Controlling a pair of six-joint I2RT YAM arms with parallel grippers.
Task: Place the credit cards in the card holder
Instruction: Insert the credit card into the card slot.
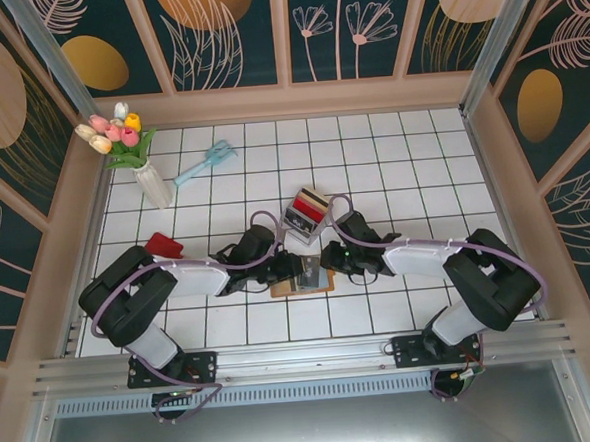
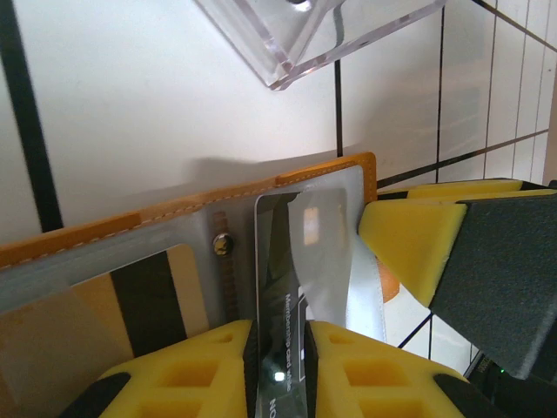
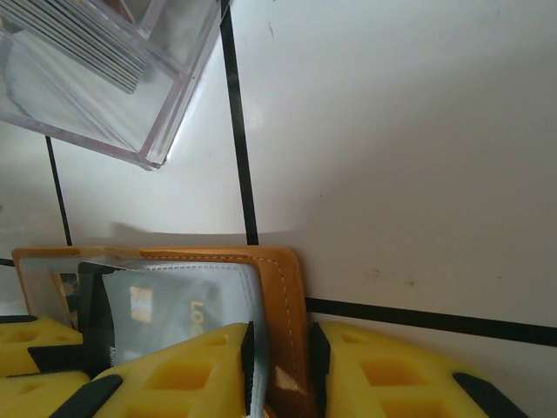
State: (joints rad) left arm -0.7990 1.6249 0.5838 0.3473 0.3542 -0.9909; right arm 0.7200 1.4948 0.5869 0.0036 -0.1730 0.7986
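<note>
**A:** Start with the left gripper (image 2: 278,338). How do the jaws stand?

**B:** Narrow. A grey card (image 2: 305,252) runs up between its two yellow fingers toward 12 o'clock in the left wrist view. I cannot tell whether the pads press the card or only flank it.

**A:** Where does the far end of that card lie?

**B:** On the pale lining of the open card holder (image 2: 174,213), over its right half. At 9 o'clock from it, on the left half, lies a tan card (image 2: 113,313) with a black stripe.

**A:** And the right gripper (image 3: 283,335)?

**B:** It is part open around the edge of the card holder (image 3: 283,279). The orange leather edge passes between its yellow fingers in the right wrist view. In the left wrist view, one of those fingers (image 2: 405,239) sits at 3 o'clock of the grey card, on the holder's edge.

**A:** What about from above?

**B:** The card holder (image 1: 299,291) lies open on the white tiled table (image 1: 392,175). The left gripper (image 1: 284,270) is at its 10 o'clock and the right gripper (image 1: 328,262) at its 2 o'clock. A clear tray (image 1: 297,221) stands near it at 12 o'clock, not touching, with more cards (image 1: 312,205) on edge inside. Farther out are a flat red thing (image 1: 163,246) at 9 o'clock, a white vase of tulips (image 1: 152,180) at 10, and a light blue tool (image 1: 203,164) at 11.
</note>
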